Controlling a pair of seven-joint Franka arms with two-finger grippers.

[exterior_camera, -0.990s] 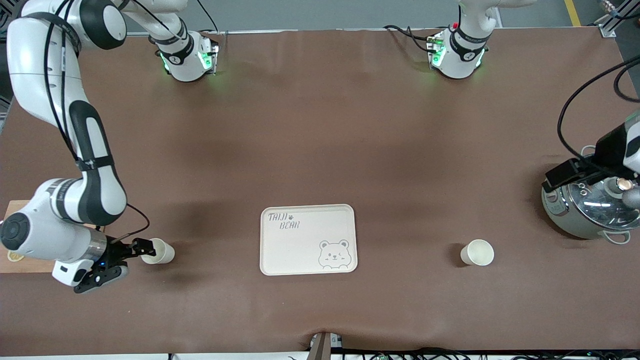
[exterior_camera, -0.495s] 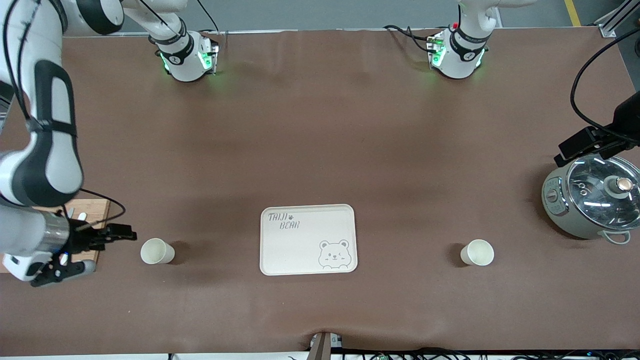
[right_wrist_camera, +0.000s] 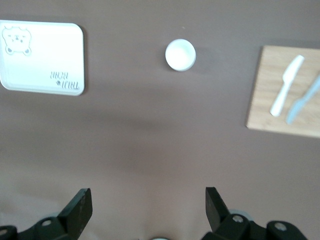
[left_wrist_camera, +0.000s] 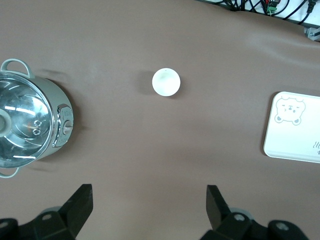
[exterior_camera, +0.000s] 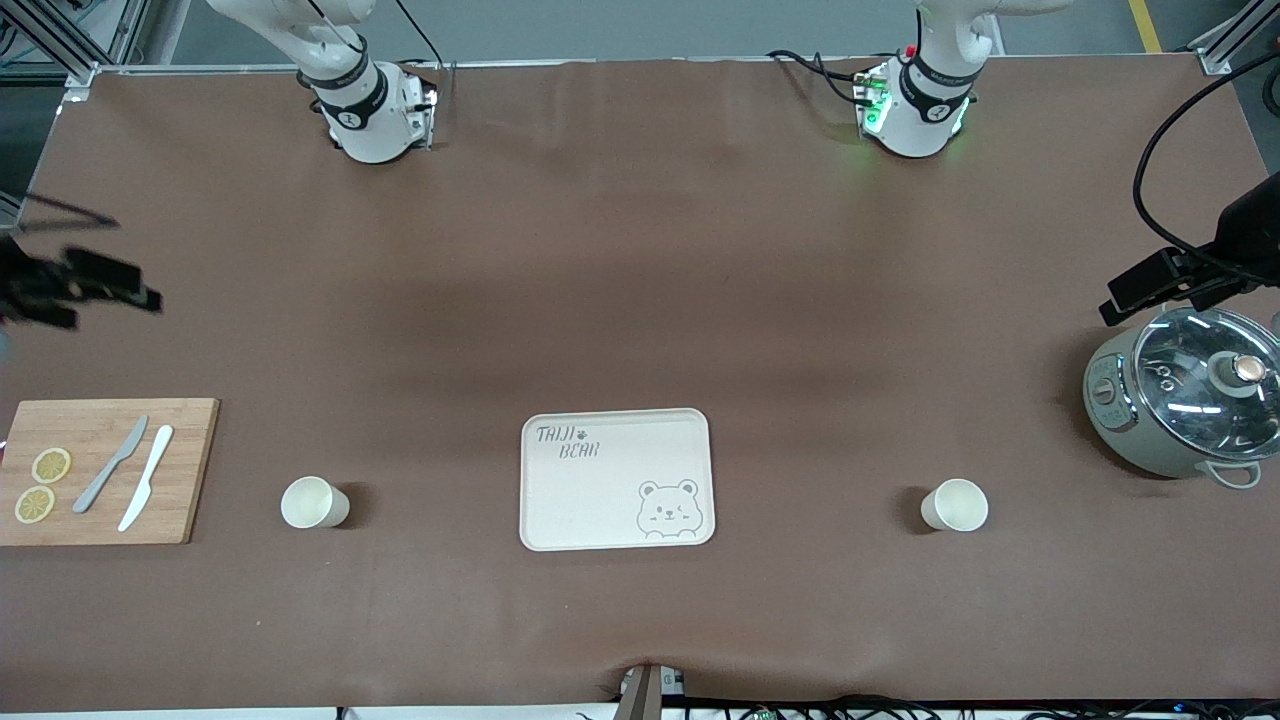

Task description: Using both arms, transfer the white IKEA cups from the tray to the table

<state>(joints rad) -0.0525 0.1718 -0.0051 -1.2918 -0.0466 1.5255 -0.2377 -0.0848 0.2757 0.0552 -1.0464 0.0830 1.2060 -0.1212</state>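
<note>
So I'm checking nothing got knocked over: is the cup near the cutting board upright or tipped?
Upright. The cup stands on the table with its round open rim facing up, seen as a full circle from the right wrist.

A cream tray (exterior_camera: 617, 480) with a bear drawing lies near the middle of the counter's (exterior_camera: 640, 280) front edge. A wooden cutting board (exterior_camera: 105, 470) sits at the right arm's end, carrying two lemon slices (exterior_camera: 42, 484), a grey knife (exterior_camera: 110, 464) and a white knife (exterior_camera: 146, 491). A lidded pot (exterior_camera: 1185, 402) stands at the left arm's end.

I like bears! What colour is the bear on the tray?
Grey outline on the cream tray, clearest in the front view.
</note>
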